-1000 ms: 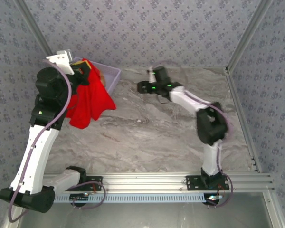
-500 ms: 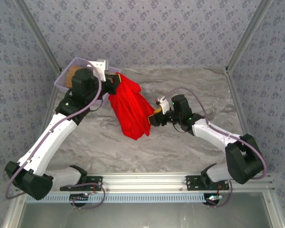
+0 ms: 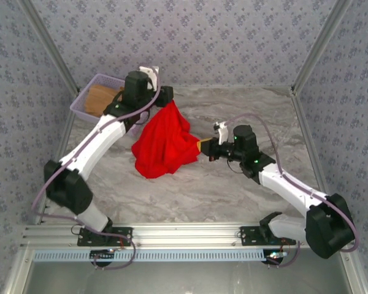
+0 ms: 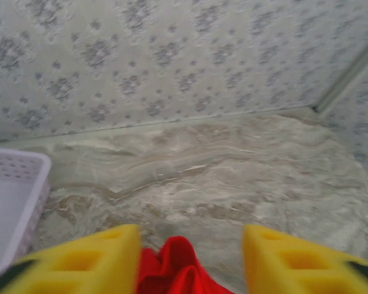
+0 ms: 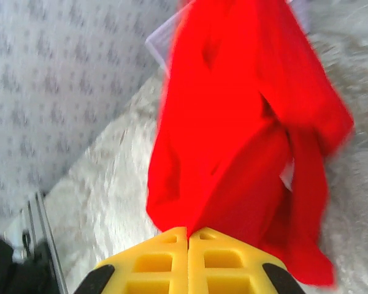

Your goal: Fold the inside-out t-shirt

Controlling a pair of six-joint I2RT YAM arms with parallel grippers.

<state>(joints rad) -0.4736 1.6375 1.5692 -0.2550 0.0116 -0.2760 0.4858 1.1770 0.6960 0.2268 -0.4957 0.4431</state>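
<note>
Red shirt (image 3: 165,147) hangs bunched in the air over the middle of the marbled surface (image 3: 190,190), a little left of centre. One peak of cloth is drawn up toward the back. No lettering can be made out.

Left claw (image 3: 165,98) hangs at the top of that peak, just right of the purple basket (image 3: 80,101). In the left wrist view its yellow fingers (image 4: 80,263) stand wide apart. A fold of the shirt (image 4: 175,272) rises between them, close to the left finger, with bare surface (image 4: 233,177) showing beside the right one. Claw (image 4: 191,245) spread, cloth inside the gap but not pinched. The basket wall (image 4: 12,202) shows at the left edge.

Right claw (image 3: 202,147) meets the shirt's right edge, arm reaching in from the right. In the right wrist view the two yellow fingers (image 5: 147,263) are pressed together, only a thin seam between them. The shirt (image 5: 233,122) narrows down to the tips, so the claw (image 5: 187,236) looks closed on a thin bit of its edge. Cloth is blurred here.

A tan garment (image 3: 101,98) lies in the basket, apart from the shirt.
</note>
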